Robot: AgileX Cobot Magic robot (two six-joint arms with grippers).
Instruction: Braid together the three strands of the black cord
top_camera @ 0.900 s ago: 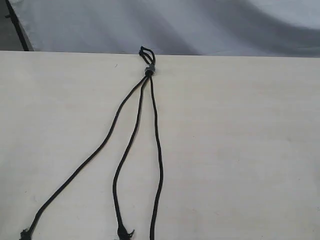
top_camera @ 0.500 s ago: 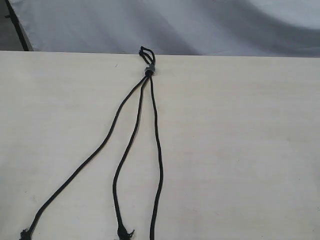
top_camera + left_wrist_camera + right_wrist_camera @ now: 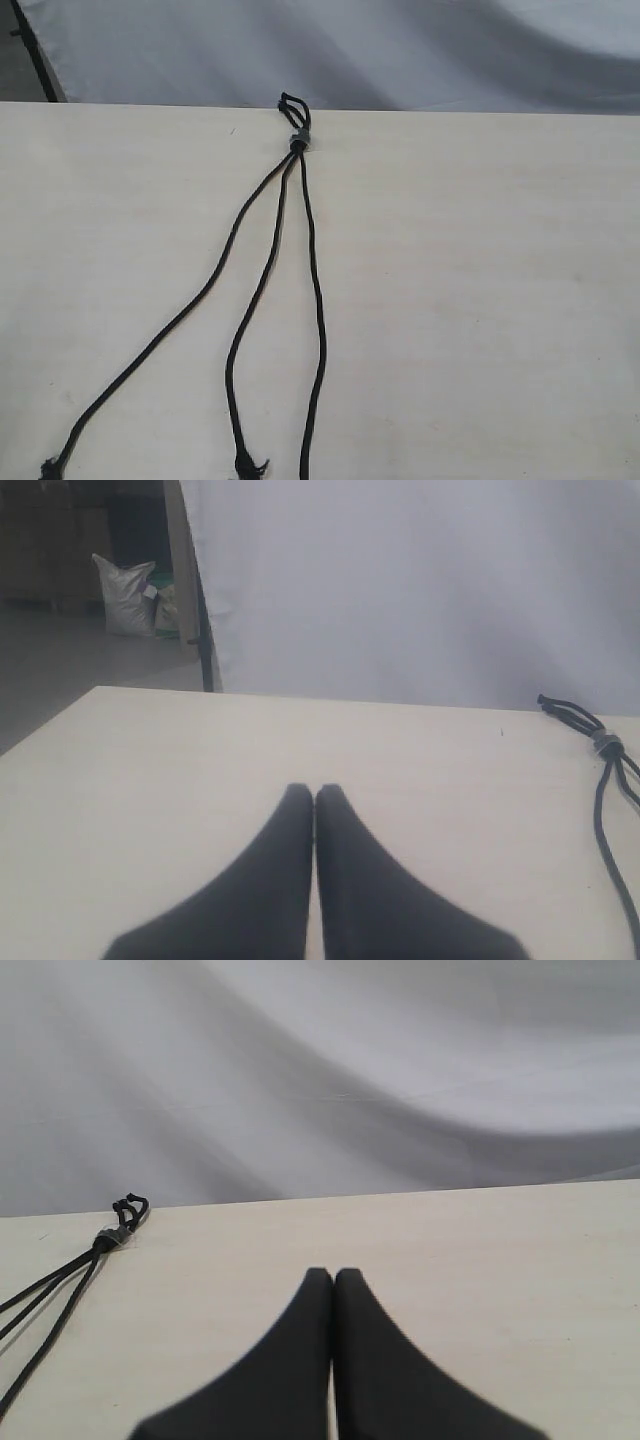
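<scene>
Left wrist view: left pincer point(image 3: 315, 792) has its jaws pressed together on nothing and sits well above the bare pale table point(image 3: 150, 780). The black cord point(image 3: 599, 800) lies ahead of its tips and off toward the other arm's side, well apart, no contact.

Exterior view, neither pincer in shot. The three strands point(image 3: 295, 162) fan out flat on the table from the grey band point(image 3: 298, 142), with short loops point(image 3: 291, 104) beyond it at the far table edge.
- Left strand point(image 3: 200, 300) splays widest and ends in a frayed knotted tip point(image 3: 47, 466).
- Middle strand point(image 3: 254, 302) bows slightly and has its own knotted tip point(image 3: 246, 465).
- Right strand point(image 3: 319, 300) is nearly straight and runs out of shot, tip not seen.
- No crossings, so braiding is not started.

Right wrist view: right pincer point(image 3: 333, 1275) also has its jaws together and empty. The band and loops lie ahead of it and off toward the left arm's side, well apart.

Handling, judged:
- The cord looks light, limp and thin. It will not hold a shape and will likely drag or slide on the smooth top.
- The strands lie flush to the table, so it needs a low pinch with the jaws opened first.
- Best hold is probably near the free ends, just above the knots, which would stop slip-through.
- The outer strands look easiest to take, each on its own pincer's side.
- Whether the banded end is anchored, cannot tell; if loose, it would be pulled along.
</scene>
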